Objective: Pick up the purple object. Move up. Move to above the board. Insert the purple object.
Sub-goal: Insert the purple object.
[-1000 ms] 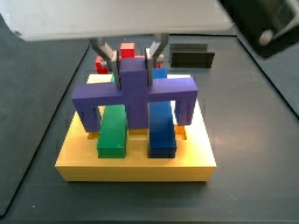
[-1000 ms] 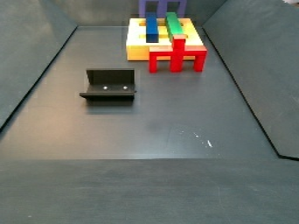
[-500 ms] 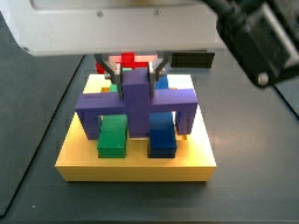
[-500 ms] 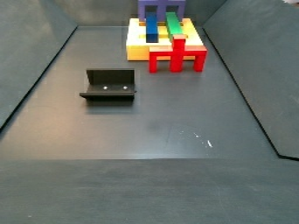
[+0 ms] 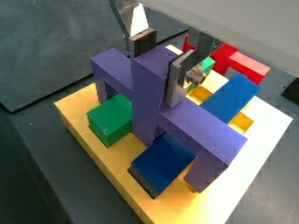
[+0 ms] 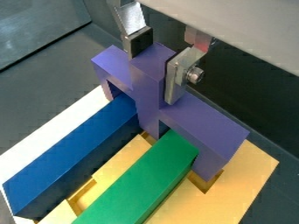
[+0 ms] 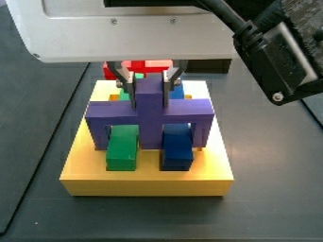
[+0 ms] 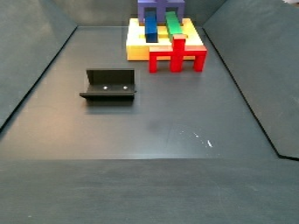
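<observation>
The purple object (image 7: 151, 109) stands low on the yellow board (image 7: 145, 180), its crossbar spanning the green bar (image 7: 121, 146) and the blue bar (image 7: 177, 149), one leg at each outer side. My gripper (image 7: 149, 80) comes down from above and is shut on the piece's central upright post. In both wrist views the silver fingers (image 5: 181, 74) (image 6: 177, 74) press the post's sides, with the gripper (image 5: 162, 59) (image 6: 158, 59) centred over the purple object (image 5: 146, 96) (image 6: 140, 83). In a side view the purple object (image 8: 156, 10) sits at the far end of the board (image 8: 140, 48).
A red cross-shaped block (image 8: 177, 58) stands against the board's edge, also seen as a red block (image 7: 151, 66) behind the gripper. The fixture (image 8: 108, 85) stands on the dark floor away from the board. Raised walls edge the floor.
The gripper has lowered the purple object straight down; its legs now reach further over the green and blue bars toward the board.
</observation>
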